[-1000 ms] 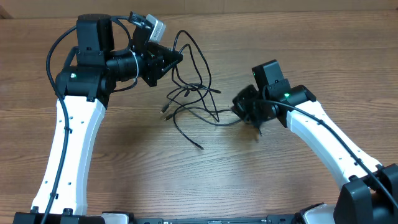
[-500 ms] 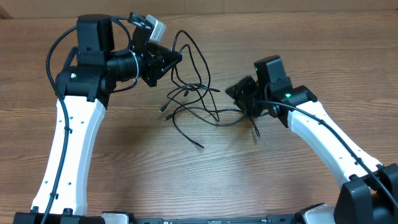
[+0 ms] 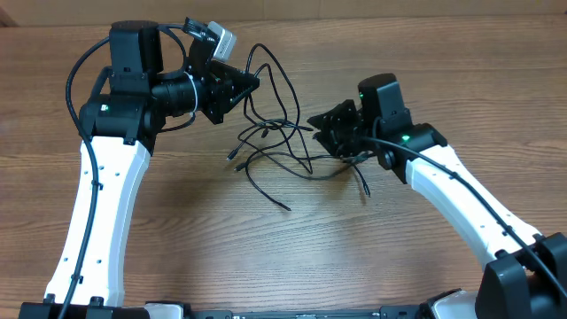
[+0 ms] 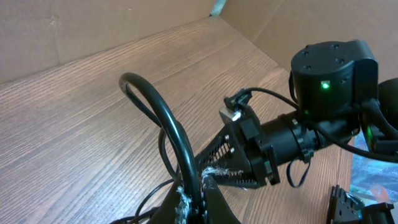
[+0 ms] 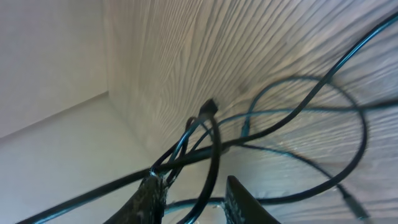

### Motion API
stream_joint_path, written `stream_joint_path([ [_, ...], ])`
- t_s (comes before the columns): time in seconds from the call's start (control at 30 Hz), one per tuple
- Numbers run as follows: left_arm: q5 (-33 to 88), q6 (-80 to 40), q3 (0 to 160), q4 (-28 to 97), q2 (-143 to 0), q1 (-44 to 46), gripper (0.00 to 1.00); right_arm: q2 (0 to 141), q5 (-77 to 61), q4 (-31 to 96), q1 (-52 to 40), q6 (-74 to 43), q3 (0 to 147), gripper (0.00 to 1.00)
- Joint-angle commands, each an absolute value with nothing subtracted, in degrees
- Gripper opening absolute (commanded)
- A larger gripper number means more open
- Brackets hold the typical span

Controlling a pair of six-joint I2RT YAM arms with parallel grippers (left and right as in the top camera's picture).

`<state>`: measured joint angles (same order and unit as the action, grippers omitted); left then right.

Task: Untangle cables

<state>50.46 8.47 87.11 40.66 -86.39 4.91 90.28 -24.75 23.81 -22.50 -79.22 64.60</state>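
Overhead, we see the cables (image 3: 275,142) on the bench (image 3: 354,248) near centre, a knot w/ loops crossing, so we reckon no cord's freed yet & most untangling's left; left fingers (image 4: 214,208) clamp one loop, right fingers (image 5: 245,202) sit apart w/ strands running between.

thin black cables (image 3: 266,130) — tangled in loose loops, plug ends splayed.

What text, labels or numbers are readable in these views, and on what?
None legible in any view.
Blue printed item at the edge of the left wrist view: too blurred to read.
White arm link: no markings visible.
Green light on the right arm: a plain light, no text.
Cables and table: no print.
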Motion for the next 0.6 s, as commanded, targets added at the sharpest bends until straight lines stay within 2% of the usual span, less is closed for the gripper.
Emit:
stream_joint_path([
  [0.0, 50.59, 7.68, 87.46, 40.45, -85.95, 5.28, 0.04, 89.71, -24.86, 22.90, -23.97, -82.98, 64.55, 0.28],
  [0.43, 50.59, 7.68, 87.46, 40.47, -85.95, 5.28, 0.04, 89.78, -16.10, 20.27, -27.40, -87.24, 64.53, 0.19],
  [0.53, 50.59, 7.68, 87.46, 40.47, -85.95, 5.28, 0.04, 89.78, -13.50, 19.84, -27.64, -86.89, 64.53, 0.11],
  [0.57, 50.59, 7.68, 87.46, 40.47, -85.95, 5.28, 0.04, 89.78, -11.99, 20.16, -27.64, -85.84, 64.53, 0.04],
])
